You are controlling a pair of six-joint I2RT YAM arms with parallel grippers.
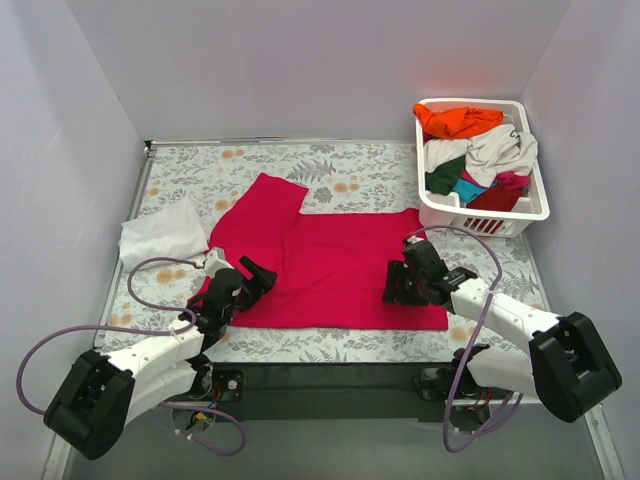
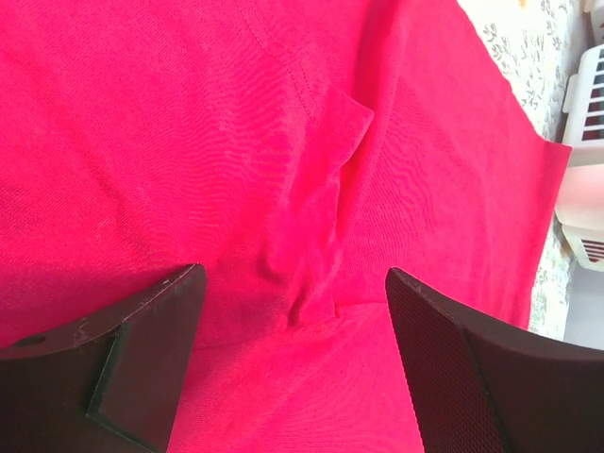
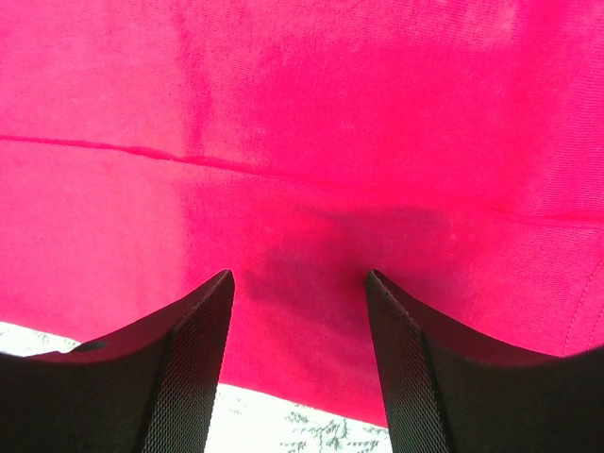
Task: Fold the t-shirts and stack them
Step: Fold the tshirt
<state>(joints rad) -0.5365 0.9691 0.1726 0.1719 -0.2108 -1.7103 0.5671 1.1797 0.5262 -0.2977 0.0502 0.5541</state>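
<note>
A large crimson-pink t-shirt (image 1: 330, 265) lies spread on the floral table, one sleeve pointing up and slightly right. It fills the left wrist view (image 2: 283, 170) and the right wrist view (image 3: 302, 123). My left gripper (image 1: 256, 277) is open just above the shirt's left part, beside a creased fold; nothing is between its fingers (image 2: 142, 349). My right gripper (image 1: 397, 282) is open over the shirt's right part near its hem edge, empty, its fingers (image 3: 189, 359) apart. A white t-shirt (image 1: 162, 232) lies folded at the table's left. More shirts sit in the basket.
A white slotted basket (image 1: 480, 212) at the back right holds orange (image 1: 458, 121), off-white (image 1: 500, 150), green and teal shirts. Grey walls close in the table on three sides. Cables loop beside both arm bases at the near edge.
</note>
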